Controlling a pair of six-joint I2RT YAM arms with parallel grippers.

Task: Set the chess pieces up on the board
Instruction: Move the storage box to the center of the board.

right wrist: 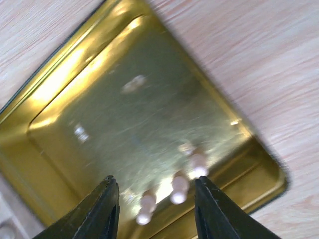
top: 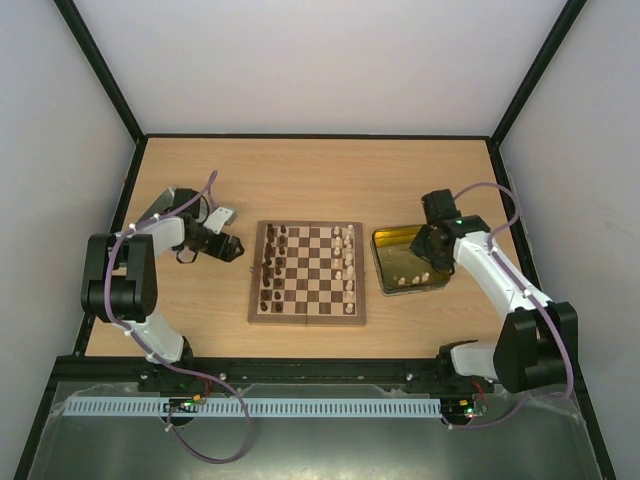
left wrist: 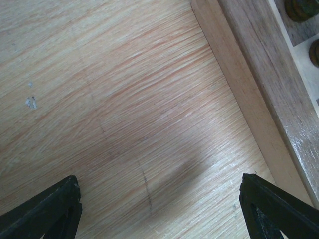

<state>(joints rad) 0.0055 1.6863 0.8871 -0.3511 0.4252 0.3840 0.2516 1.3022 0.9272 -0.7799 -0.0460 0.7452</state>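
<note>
Mostly done: dark pieces (top: 270, 265) lined along left side of board (top: 306, 272), cream pieces (top: 347, 262) along right. Left to place: roughly three spare cream pieces (right wrist: 177, 188), blurred, in gold tray (top: 395, 245). Over those, right pincer (right wrist: 153, 199) spread apart, gripping nothing. Off to the side, left pincer (left wrist: 159, 199) fully released above bench (left wrist: 124, 99) by board edge.

Board (top: 307, 273) sits mid-table (top: 200, 170). Pieces (top: 272, 265) stand on it in files along its left edge and along its right edge. Tray (top: 392, 245) lies just right of the board, not touching it. Three pieces lie in the tray, level with the board's near half. Left gripper (top: 232, 246) is left of the board, near its border. Right gripper (right wrist: 153, 181) is right of the board, over the tray's three pieces.
</note>
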